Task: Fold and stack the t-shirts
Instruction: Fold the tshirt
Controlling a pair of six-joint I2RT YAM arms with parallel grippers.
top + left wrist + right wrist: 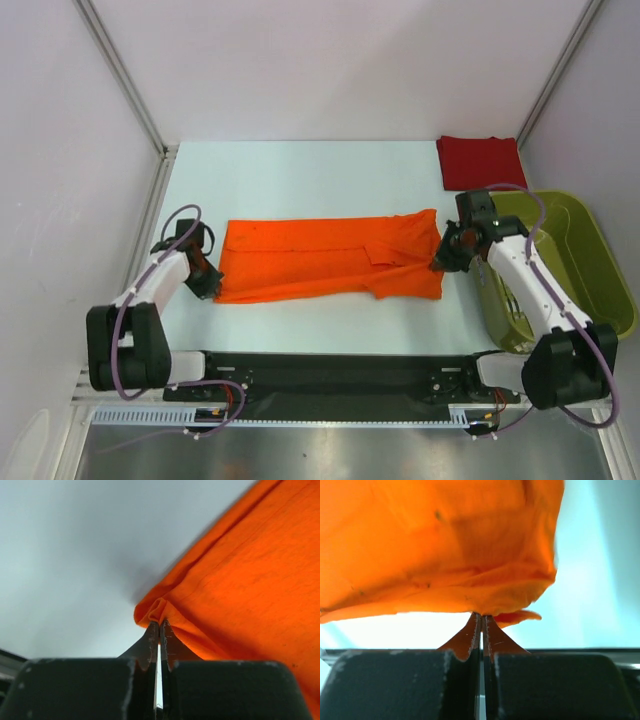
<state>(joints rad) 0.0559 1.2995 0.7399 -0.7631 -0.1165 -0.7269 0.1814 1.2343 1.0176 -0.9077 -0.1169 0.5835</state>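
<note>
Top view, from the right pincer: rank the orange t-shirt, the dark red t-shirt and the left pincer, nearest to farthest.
1. The orange t-shirt: its right end is pinched in the right pincer.
2. The dark red t-shirt: folded, at the far right, beyond the pincer.
3. The left pincer: far left, shut on the orange shirt's other end.

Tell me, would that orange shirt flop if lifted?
Probably flop: the orange t-shirt bunches into soft folds where the left claw pinches it. Likely light too: the right claw holds its other end by a thin pinch.
</note>
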